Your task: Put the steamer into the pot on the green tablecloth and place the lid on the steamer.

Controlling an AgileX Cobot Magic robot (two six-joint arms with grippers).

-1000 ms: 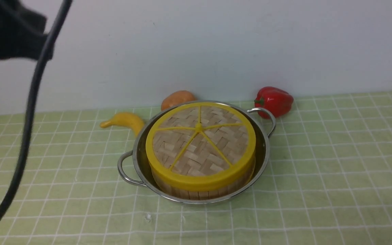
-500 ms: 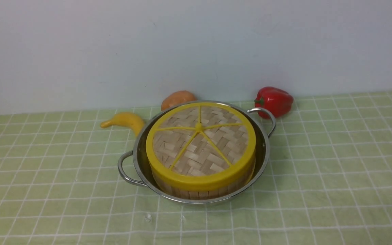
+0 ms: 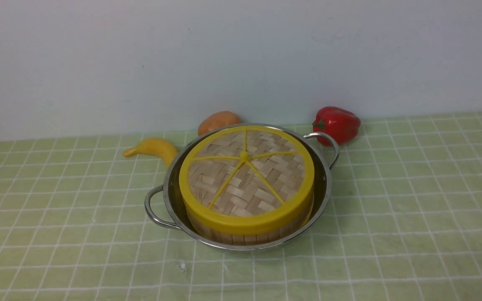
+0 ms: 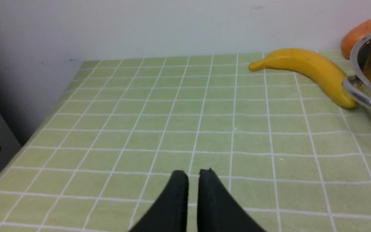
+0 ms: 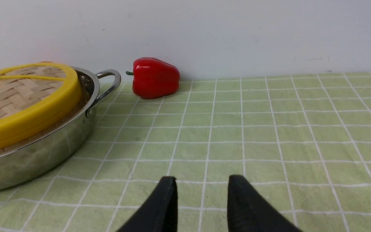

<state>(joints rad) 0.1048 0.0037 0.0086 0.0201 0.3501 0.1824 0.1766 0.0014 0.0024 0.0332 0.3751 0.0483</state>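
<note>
Pot: the wide, shallow, shiny stainless-steel pot (image 3: 324,188) with two loop side handles sits on the pale green tablecloth (image 3: 412,217) with its white grid of thin lines, near the back wall.
Steamer: the round bamboo steamer (image 3: 245,237) with upright slat wall stands inside the pot, its wall rising above the steel rim; only a band of slats shows under the lid.
Lid: the flat woven-bamboo lid (image 3: 245,179) with thick yellow rim and yellow spokes lies on top of the steamer and looks seated evenly all round, as far as the front view shows.
Left gripper: the left gripper (image 4: 193,180) hovers over bare cloth well apart from the pot; its black fingers stand nearly together with a thin slit between them and grasp nothing.
Right gripper: the right gripper (image 5: 201,190) hangs over bare cloth on the pot's other side, jaws parted with a clear gap, empty.
Bystanders: a yellow banana (image 3: 153,148) lies just beside the pot's rim, an orange-brown round vegetable (image 3: 218,121) sits behind the pot, and a red bell pepper (image 3: 337,123) rests near the far handle.
Done: steamer in pot, lid on steamer; both steps appear finished.
Left: nothing of the task seems to remain; both arms are out of the front view.
</note>
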